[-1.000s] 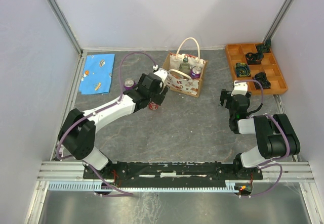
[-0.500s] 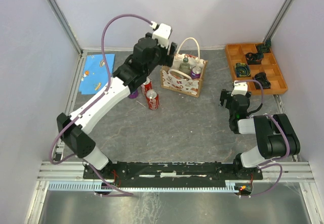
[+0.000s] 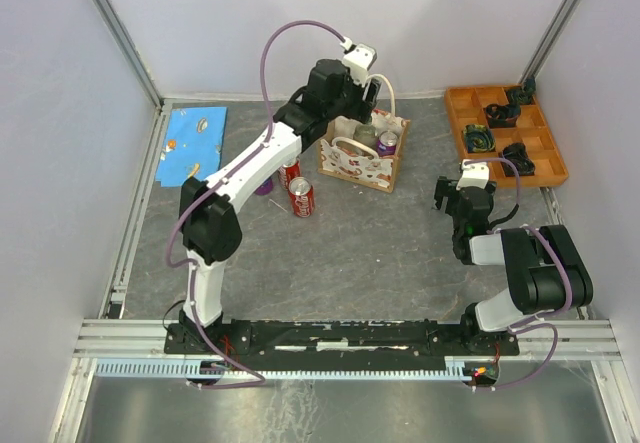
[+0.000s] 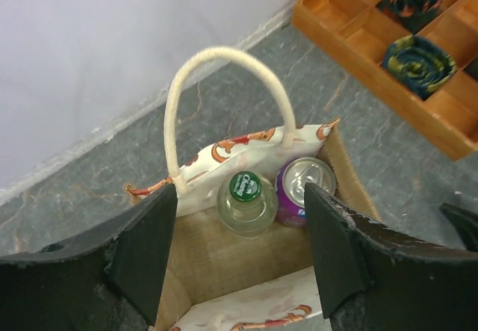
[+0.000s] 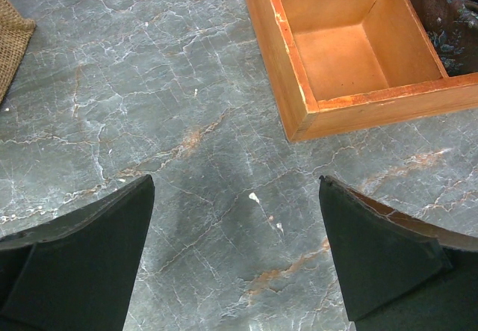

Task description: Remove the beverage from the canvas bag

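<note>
Our left jaws hang above the open mouth of the canvas bag (image 4: 216, 260). They are partly spread and nothing is gripped between them. In the gap between the two fingers (image 4: 142, 249), two drinks stand upright against the bag's far wall, just beside each other. A green-capped bottle (image 4: 245, 196) stands nearer the left finger, and a purple can (image 4: 305, 183) nearer the right finger. Neither finger touches either drink or the fabric. Beyond the drinks, one cream handle (image 4: 224, 58) arches upright over the far wall. Past the right finger, well apart from the bag, lies the orange tray (image 4: 377, 92).

From above, we see the left arm (image 3: 250, 163) stretched out to the bag, and two red cans (image 3: 301, 198) stand on the bench behind those jaws, beside the arm.

Our right jaws are spread wide and hold nothing. Below them is bare bench (image 5: 149, 84), with the tray's corner ahead of the right finger, and they are well apart from the bag.
</note>
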You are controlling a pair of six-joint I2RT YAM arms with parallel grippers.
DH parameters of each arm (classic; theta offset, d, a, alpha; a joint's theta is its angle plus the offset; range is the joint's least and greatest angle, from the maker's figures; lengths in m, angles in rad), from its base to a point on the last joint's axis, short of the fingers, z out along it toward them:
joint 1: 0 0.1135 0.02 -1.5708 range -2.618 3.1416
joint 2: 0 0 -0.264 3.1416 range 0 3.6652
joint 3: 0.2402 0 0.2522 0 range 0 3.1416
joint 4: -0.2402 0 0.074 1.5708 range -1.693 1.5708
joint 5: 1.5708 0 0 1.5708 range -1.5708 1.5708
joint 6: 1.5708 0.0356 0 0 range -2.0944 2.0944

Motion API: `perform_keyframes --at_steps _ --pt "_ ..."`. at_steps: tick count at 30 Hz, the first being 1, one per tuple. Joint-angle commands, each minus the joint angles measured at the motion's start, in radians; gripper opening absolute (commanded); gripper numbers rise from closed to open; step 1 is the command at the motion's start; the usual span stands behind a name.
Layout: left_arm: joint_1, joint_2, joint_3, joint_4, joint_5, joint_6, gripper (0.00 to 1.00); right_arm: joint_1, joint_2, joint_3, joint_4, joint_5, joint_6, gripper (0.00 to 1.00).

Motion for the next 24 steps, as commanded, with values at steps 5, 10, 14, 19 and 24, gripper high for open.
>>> perform_keyframes --at_steps 5,10,14,19,24 --pt "0.019 0.079 0.04 0.084 0.069 -0.069 0.74 0.001 0.0 0.029 0.023 -0.006 -0.015 0.99" --pt "0.019 0.115 0.014 0.134 0.109 -0.088 0.72 0.0 0.0 0.029 0.023 -0.006 -0.015 0.99" --pt "0.02 0.137 -0.011 0.173 0.098 -0.092 0.72 0.001 -0.001 0.029 0.023 -0.006 -0.014 0.99" --pt "0.02 0.171 -0.008 0.183 0.074 -0.087 0.72 0.001 -0.001 0.029 0.023 -0.006 -0.015 0.99" --pt "0.021 0.195 -0.015 0.197 0.056 -0.074 0.72 0.0 -0.002 0.029 0.023 -0.006 -0.015 0.99"
